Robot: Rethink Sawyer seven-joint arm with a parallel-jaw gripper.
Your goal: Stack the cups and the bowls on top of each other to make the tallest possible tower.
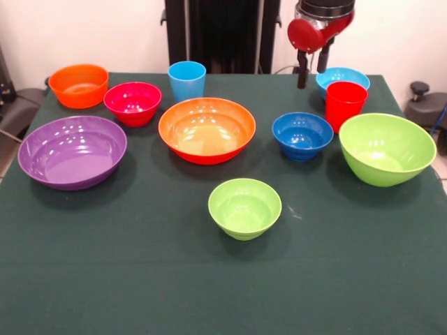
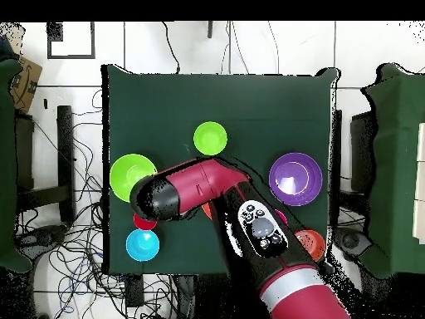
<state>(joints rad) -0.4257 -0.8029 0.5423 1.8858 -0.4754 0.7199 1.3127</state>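
Bowls sit separately on dark green cloth-covered table (image 1: 140,279), none nested; all glossy moulded plastic, round, rims flared. Front view, left to right: large shallow purple bowl (image 1: 72,151); small orange bowl (image 1: 78,85) behind it; magenta-red bowl (image 1: 133,102); large orange bowl (image 1: 207,130) at centre; small lime green bowl (image 1: 244,208) nearest camera; dark blue bowl (image 1: 302,135); large lime green bowl (image 1: 386,149). Light blue bowl (image 1: 341,75) at far right, partly hidden by red cup (image 1: 345,105), which stands just in front of it. Light blue cup (image 1: 186,80), smooth tapered tumbler, upright behind large orange bowl. Gripper (image 1: 311,70) hangs above table beside light blue bowl, two dark fingers (image 1: 302,72) spread apart, holding nothing.
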